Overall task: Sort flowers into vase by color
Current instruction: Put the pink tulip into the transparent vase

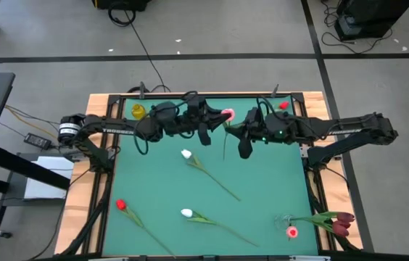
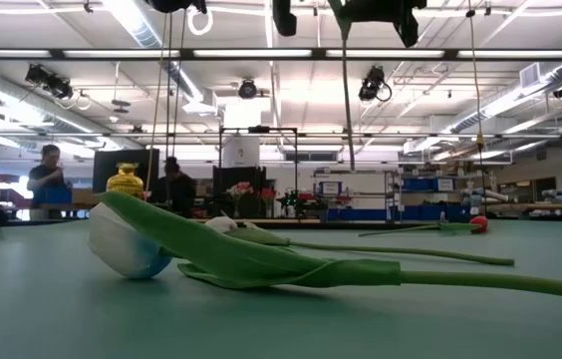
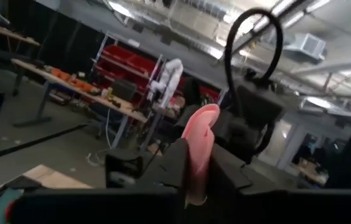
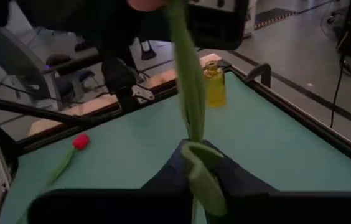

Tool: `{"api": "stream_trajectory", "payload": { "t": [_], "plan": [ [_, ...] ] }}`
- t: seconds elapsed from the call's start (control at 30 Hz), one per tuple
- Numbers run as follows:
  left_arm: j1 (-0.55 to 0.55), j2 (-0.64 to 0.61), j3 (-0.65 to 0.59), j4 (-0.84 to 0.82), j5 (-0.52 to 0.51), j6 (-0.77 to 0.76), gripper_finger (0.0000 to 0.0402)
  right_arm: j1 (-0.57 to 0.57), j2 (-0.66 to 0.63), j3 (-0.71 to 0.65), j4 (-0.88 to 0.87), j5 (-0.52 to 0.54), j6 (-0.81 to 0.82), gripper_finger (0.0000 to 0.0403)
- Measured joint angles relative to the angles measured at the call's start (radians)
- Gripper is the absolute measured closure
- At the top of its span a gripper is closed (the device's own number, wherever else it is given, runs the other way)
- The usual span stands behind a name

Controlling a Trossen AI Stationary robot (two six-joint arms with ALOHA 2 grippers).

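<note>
A pink tulip (image 1: 228, 114) is held up high over the far middle of the green mat (image 1: 262, 181), its green stem (image 2: 347, 100) hanging down. My left gripper (image 3: 195, 180), reaching from the table's left (image 1: 216, 123), is shut on its head. My right gripper (image 4: 197, 186), reaching from the right (image 1: 235, 133), is shut on the stem just below. Two white tulips (image 1: 186, 154) (image 1: 186, 213), a red one (image 1: 120, 205) and another red one (image 1: 283, 106) lie on their sides on the mat, and dark maroon ones stand in a clear glass vase. My left gripper pinches the pink tulip's head (image 3: 199, 134) between its two fingers, coming roughly level from the table's left. The head's tip sticks out past the fingertips, and the flower is clear of the table. My right gripper pinches the stem and a folded leaf (image 4: 195, 163) between its two fingers, a little below the head, coming from the table's right and lying across the stem. The stem runs from it to the left gripper (image 4: 182, 56), and the rest hangs clear of the mat.
A small yellow vase (image 1: 138, 111) stands at the mat's far left corner. A clear glass vase (image 1: 286, 223) with a pink flower head stands near the front right, holding the maroon tulips. The mat's middle has free room. People stand in the room beyond the table (image 2: 50, 175).
</note>
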Motion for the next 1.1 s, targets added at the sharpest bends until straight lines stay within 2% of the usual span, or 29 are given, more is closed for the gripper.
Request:
{"api": "stream_trajectory", "payload": {
  "t": [0.17,0.27,0.37,0.53,0.63,0.73,0.8,0.9,0.97,1.1],
  "plan": [
    [0.039,-0.032,0.0,-0.084,0.114,0.004,0.0277,0.0,-0.006,0.0,-0.005,0.012,0.02,0.0395],
    [0.079,-0.096,-0.002,-0.241,0.189,0.026,0.0234,0.0,-0.009,0.0,-0.015,0.026,0.036,0.0397],
    [0.123,-0.205,-0.001,-0.477,0.206,0.108,0.0202,0.004,-0.032,0.001,-0.066,0.044,0.048,0.0398],
    [0.178,-0.356,-0.017,-0.718,0.205,0.226,0.0183,0.005,-0.098,0.001,-0.155,0.055,0.063,0.0398],
    [0.205,-0.45,-0.096,-0.761,0.194,0.242,0.0183,0.005,-0.148,0.001,-0.192,0.054,0.069,0.0398],
    [0.213,-0.545,-0.253,-0.737,0.181,0.231,0.0183,0.007,-0.196,0.001,-0.227,0.028,0.077,0.0398],
    [0.209,-0.604,-0.371,-0.702,0.181,0.189,0.0183,0.009,-0.223,0.001,-0.243,-0.04,0.077,0.0399],
    [0.186,-0.695,-0.51,-0.62,0.181,0.148,0.0182,0.01,-0.246,0.001,-0.243,-0.205,0.046,0.04],
    [0.167,-0.746,-0.564,-0.567,0.181,0.161,0.0182,0.022,-0.256,0.001,-0.243,-0.249,0.039,0.04],
    [0.122,-0.799,-0.593,-0.55,0.182,0.249,0.0182,0.061,-0.272,0.001,-0.23,-0.261,-0.028,0.04]
  ]
}}
